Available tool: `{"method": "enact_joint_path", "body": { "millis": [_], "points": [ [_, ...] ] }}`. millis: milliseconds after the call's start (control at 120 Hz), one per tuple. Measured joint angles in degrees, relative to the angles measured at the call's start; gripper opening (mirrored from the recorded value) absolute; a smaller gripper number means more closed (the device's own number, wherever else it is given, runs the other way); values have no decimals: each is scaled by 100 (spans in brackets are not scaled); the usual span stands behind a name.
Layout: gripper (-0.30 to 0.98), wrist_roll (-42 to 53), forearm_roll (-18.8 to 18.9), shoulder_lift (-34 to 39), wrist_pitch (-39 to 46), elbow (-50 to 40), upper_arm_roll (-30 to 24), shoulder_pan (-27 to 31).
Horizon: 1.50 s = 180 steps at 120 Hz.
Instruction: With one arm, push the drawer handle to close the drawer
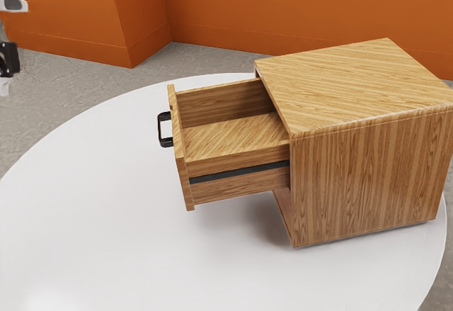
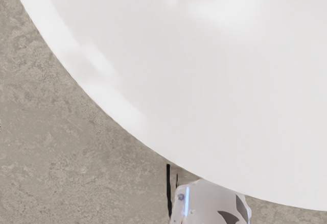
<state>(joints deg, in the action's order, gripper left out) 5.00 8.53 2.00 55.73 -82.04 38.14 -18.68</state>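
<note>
Can't tell claw (image 1: 8, 60) open from closed at upper-left edge — should push black D-shaped handle (image 1: 165, 142), left of centre, squarely to slide probably light, smooth-running wooden drawer (image 1: 233, 136) inward.

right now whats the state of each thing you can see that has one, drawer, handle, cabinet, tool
drawer, open, well out of the cabinet
handle, fixed to the drawer front, untouched
cabinet, upright on the table
tool, at the exterior view's left edge, apart from the handle; whether open or shut, I can't tell
</note>
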Motion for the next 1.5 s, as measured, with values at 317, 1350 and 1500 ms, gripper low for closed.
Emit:
{"method": "enact_joint_path", "body": {
  "millis": [317, 1350, 1500],
  "points": [
    [69, 402, 124, -10, 1827, -77, 32, 1494],
    [6, 730, 213, 81, 1681, 397, -798, -390],
    [-3, 715, 217, 230, 1929, -464, -799, -280]
  ]
}}
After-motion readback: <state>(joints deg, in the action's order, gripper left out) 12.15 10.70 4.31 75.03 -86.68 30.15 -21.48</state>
